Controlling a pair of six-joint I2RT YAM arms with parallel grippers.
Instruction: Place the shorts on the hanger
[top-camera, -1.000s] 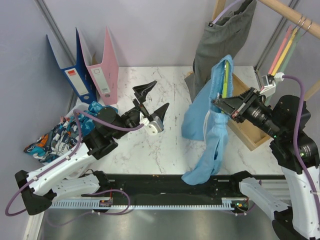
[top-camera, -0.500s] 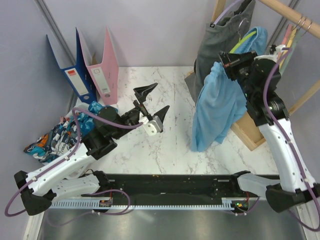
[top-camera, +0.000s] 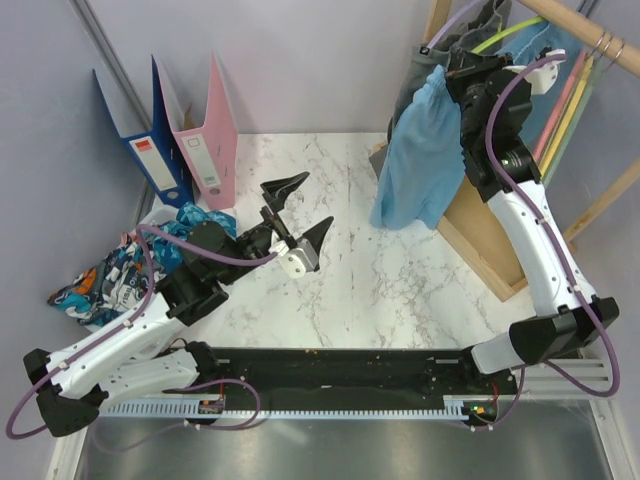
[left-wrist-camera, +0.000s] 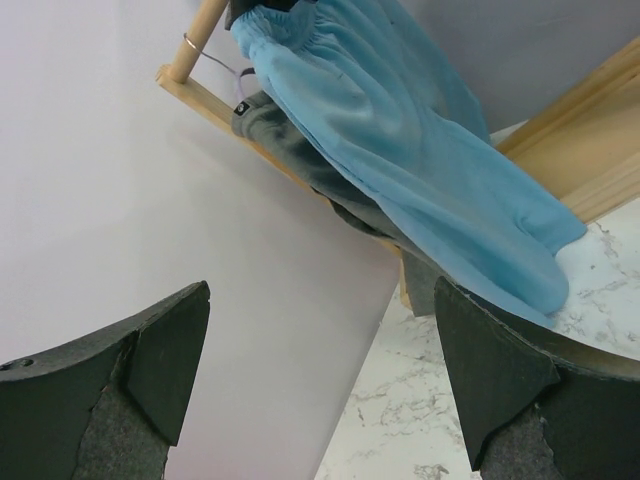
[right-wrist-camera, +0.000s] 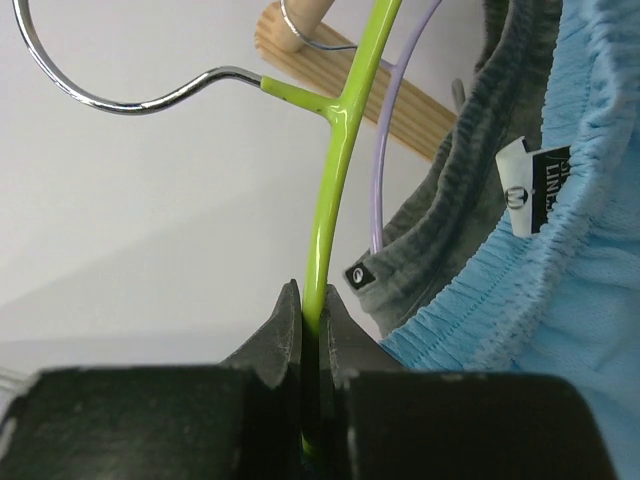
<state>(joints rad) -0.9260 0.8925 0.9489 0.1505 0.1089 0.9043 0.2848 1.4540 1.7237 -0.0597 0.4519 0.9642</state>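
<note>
Right gripper (right-wrist-camera: 312, 305) clamped on the hanger (right-wrist-camera: 338, 160), shorts (top-camera: 420, 170) hanging from it; next, I judge, I must catch its hook (right-wrist-camera: 130, 107) over the wooden rail (top-camera: 580, 25).

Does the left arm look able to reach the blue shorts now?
Probably yes: the left pincer is open and empty, with nothing between it and the shorts. They hang high by the rack, though, beside the right pincer shut on the hanger.
</note>
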